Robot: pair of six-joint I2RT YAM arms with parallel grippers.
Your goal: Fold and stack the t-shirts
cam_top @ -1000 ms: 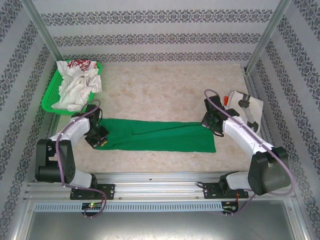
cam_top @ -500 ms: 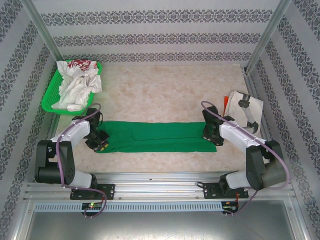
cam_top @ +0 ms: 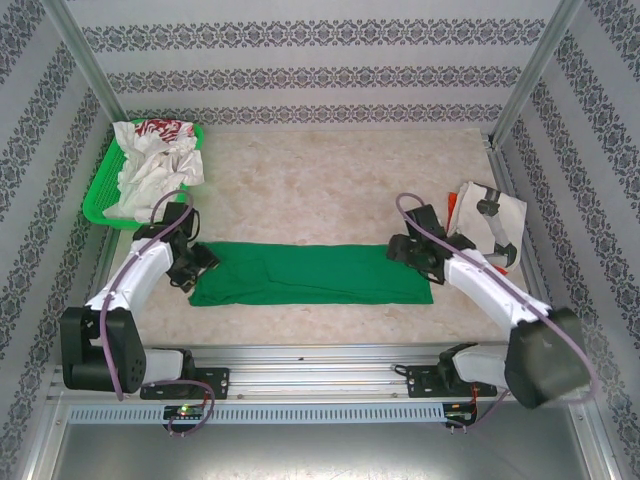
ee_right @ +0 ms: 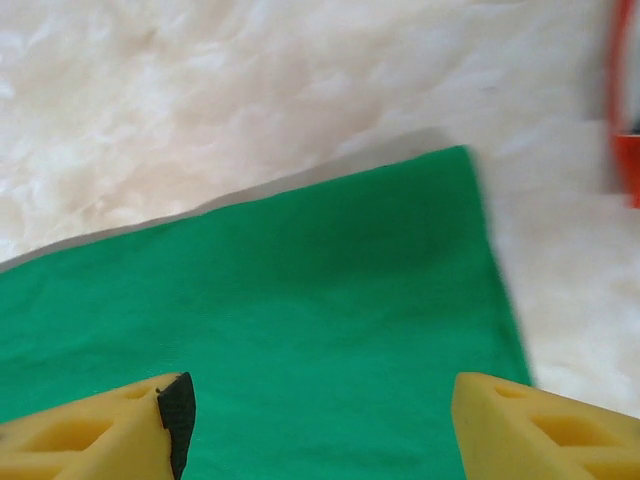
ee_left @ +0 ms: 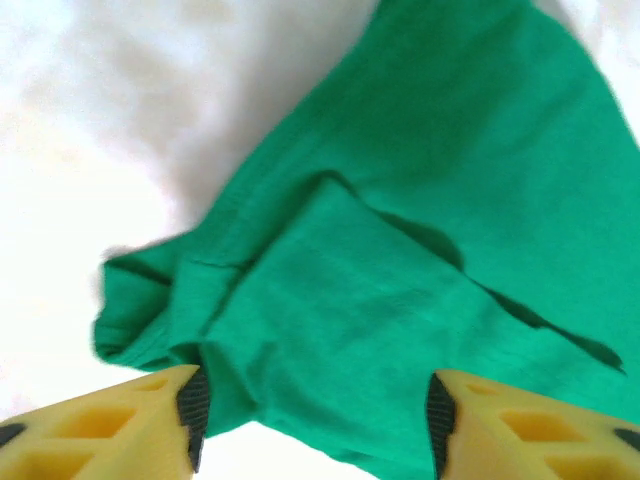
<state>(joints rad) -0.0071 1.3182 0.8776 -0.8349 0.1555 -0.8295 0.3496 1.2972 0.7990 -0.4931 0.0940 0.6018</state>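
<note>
the pale tabletop (cam_top: 330, 170) carries the green t-shirt (cam_top: 310, 272), a long folded band near the front edge. white t-shirts (cam_top: 150, 170) heap in the mesh basket (cam_top: 93, 200), far left. the left end effector (ee_left: 312, 415) and the right end effector (ee_right: 318, 420) hang with fingers apart, one over each end of the band.

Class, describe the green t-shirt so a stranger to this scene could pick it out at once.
Start at the marbled table. Along its near side lies the green t-shirt, folded into a long flat band. Unlike the green mesh basket at the far left, it is soft plain cloth.
</note>
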